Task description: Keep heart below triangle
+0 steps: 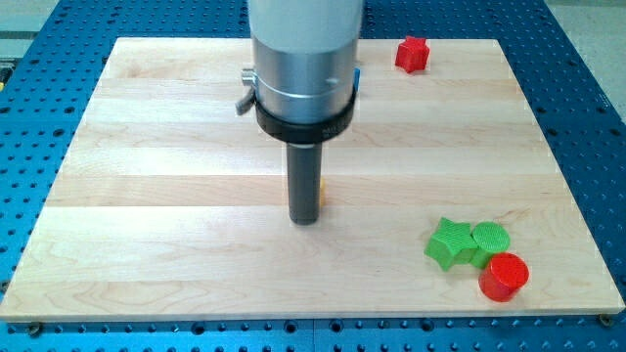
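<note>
My tip rests on the wooden board near its middle. A sliver of a yellow-orange block shows just right of the rod, touching or nearly touching it; its shape is hidden. A small blue edge shows behind the arm's right side near the view's top; its shape is hidden too. I cannot make out a heart or a triangle as such.
A red star lies at the board's top edge, right of the arm. At the lower right sit a green star, a green rounded block touching it, and a red cylinder just below them.
</note>
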You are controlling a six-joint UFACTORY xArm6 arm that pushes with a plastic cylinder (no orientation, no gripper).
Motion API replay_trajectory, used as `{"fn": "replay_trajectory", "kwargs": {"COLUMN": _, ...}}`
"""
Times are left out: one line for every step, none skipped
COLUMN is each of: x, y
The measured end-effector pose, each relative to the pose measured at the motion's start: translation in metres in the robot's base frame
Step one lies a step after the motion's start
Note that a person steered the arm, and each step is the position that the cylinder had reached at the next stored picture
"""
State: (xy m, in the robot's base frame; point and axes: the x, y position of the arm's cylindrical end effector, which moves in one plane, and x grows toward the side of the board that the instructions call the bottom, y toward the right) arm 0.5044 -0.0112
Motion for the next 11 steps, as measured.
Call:
{"fn": "replay_trajectory", "kwargs": {"x": -0.047, "y": 0.007}}
{"fn": "replay_trajectory", "kwargs": {"x": -0.098, "y": 0.019}}
{"fn": "replay_trajectory", "kwargs": {"x": -0.041, "y": 0.000}}
{"fn": "replay_trajectory", "kwargs": {"x": -0.086, "y": -0.008}}
{"fn": "replay_trajectory", "kwargs": {"x": -0.130, "y": -0.006}}
{"fn": "replay_trajectory", "kwargs": {"x": -0.151, "y": -0.016}}
{"fn": "replay_trajectory", "kwargs": {"x": -0.142, "y": 0.007}}
{"fn": "replay_trajectory", "kwargs": {"x": -0.137, "y": -0.009}}
{"fn": "replay_trajectory", "kwargs": {"x": -0.122, "y": 0.000}}
{"fn": "replay_trajectory", "kwargs": {"x": -0.122, "y": 0.009}}
{"fn": "replay_trajectory", "kwargs": {"x": -0.122, "y": 0.034}}
